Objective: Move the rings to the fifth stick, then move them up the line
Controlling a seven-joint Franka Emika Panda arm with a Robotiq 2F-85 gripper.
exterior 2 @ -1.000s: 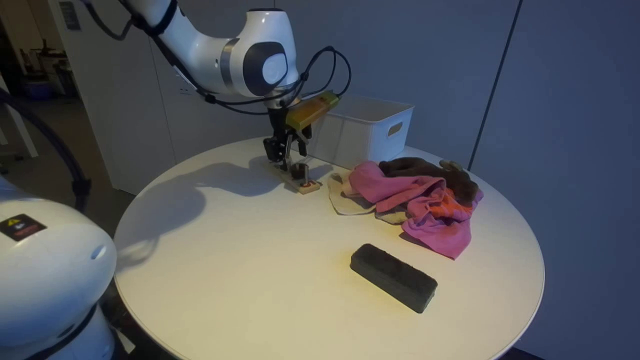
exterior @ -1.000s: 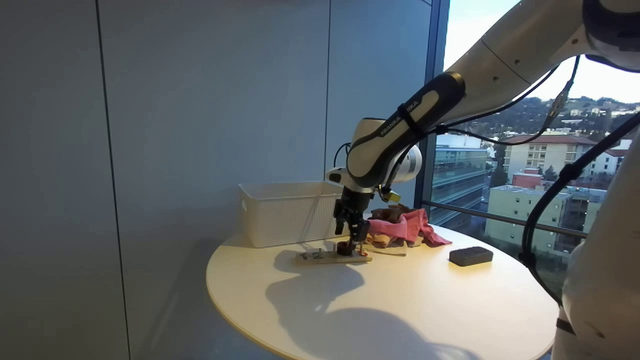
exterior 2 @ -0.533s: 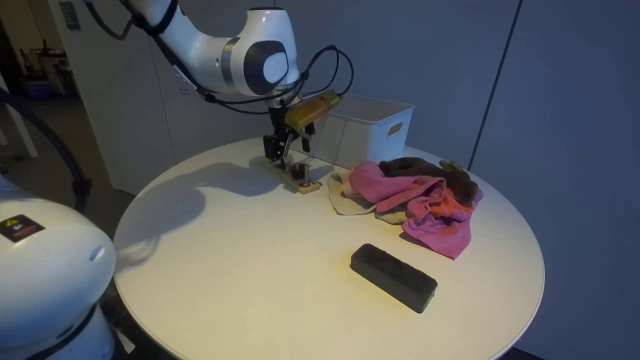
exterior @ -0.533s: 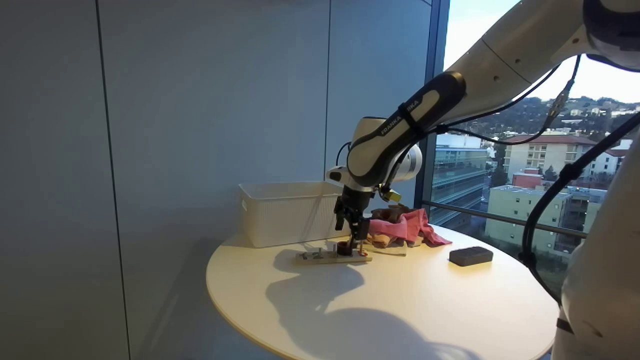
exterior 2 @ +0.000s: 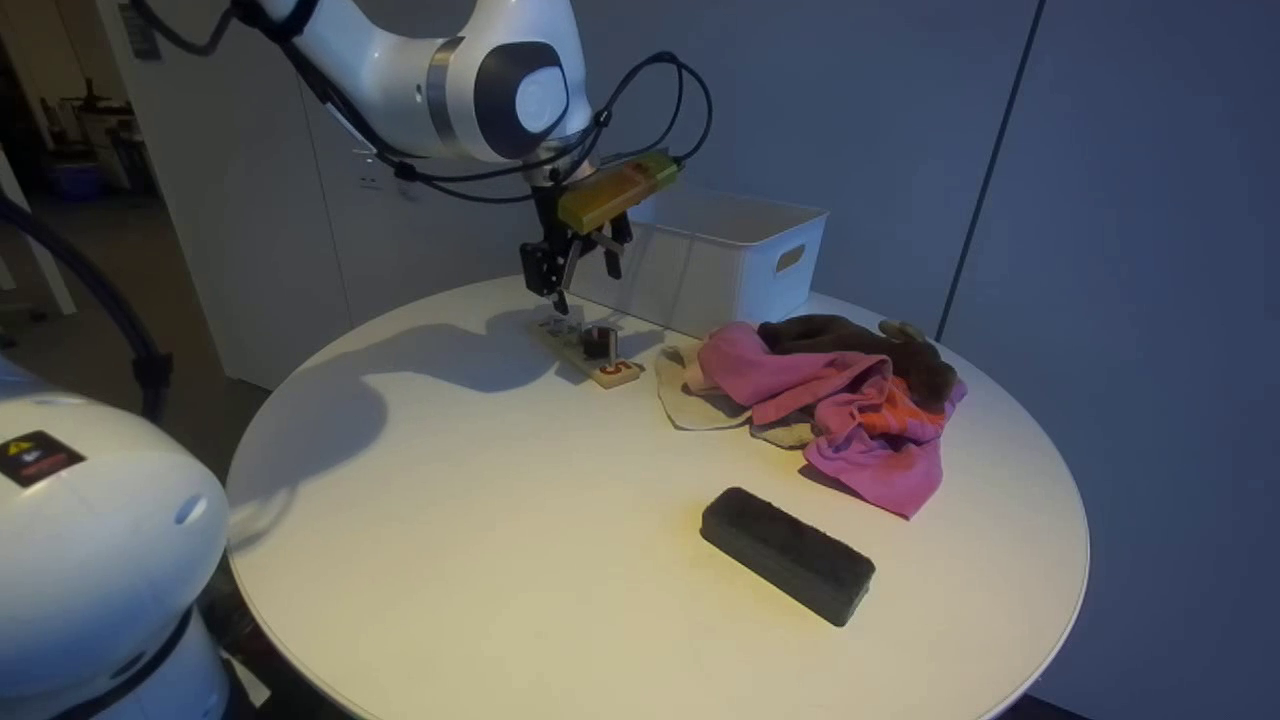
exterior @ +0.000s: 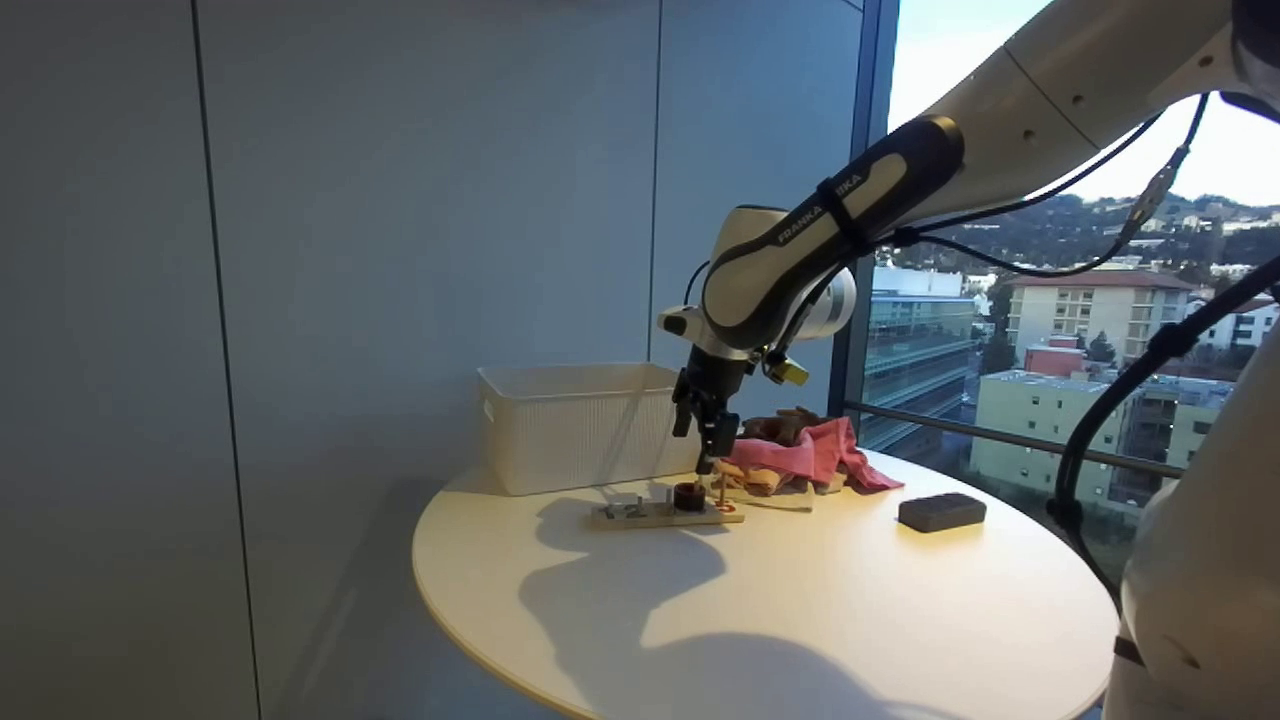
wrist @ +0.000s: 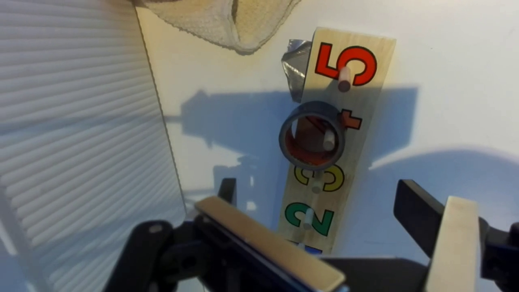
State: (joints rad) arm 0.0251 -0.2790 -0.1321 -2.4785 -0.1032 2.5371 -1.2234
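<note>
A wooden board (wrist: 367, 101) with upright sticks and printed numbers lies on the table; it shows in both exterior views too (exterior: 655, 519) (exterior 2: 612, 377). A dark grey ring (wrist: 310, 157) with a red inside sits around the stick at the number 4; it also shows in both exterior views (exterior: 689, 497) (exterior 2: 600, 343). I cannot tell whether it is one ring or a stack. The stick at the red 5 (wrist: 344, 79) is bare, as are those at 3 (wrist: 317, 186) and 2 (wrist: 308, 219). My gripper (wrist: 322, 202) is open and empty above the board, apart from the ring (exterior: 695, 450) (exterior 2: 588, 290).
A white bin (exterior: 580, 440) stands behind the board, close to the gripper (exterior 2: 700, 270). A heap of pink, brown and cream cloths (exterior 2: 820, 380) lies beside the board's 5 end. A dark block (exterior 2: 788, 555) lies on the round table (exterior 2: 480, 560). Silver tape (wrist: 297, 67) touches the board's edge.
My gripper's fingers have spread a little and the arm has risen away from the board. The ring has stayed around the stick at 4.
</note>
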